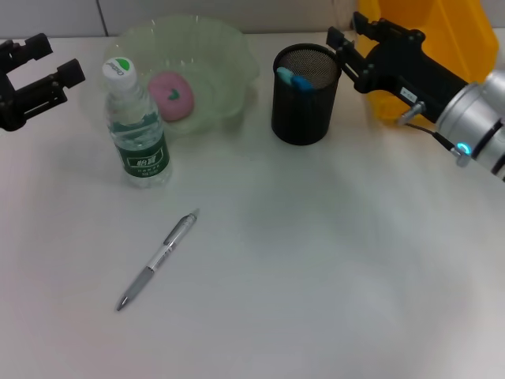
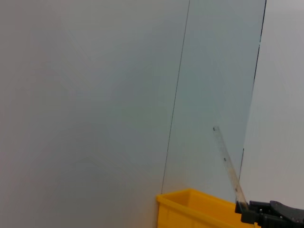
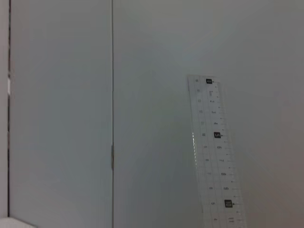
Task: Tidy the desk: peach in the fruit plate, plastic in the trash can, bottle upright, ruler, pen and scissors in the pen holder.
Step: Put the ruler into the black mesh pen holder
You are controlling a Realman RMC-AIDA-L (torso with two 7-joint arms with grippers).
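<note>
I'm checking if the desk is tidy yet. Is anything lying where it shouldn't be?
Yes. The pen lies flat on the table, not in the black pen holder. The right gripper holds the ruler up, not yet in the holder.

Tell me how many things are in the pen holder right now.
1 that shows: a blue-handled item, likely the scissors, inside the black mesh pen holder. Anything lower could be hidden. The pen lies on the desk.
</note>
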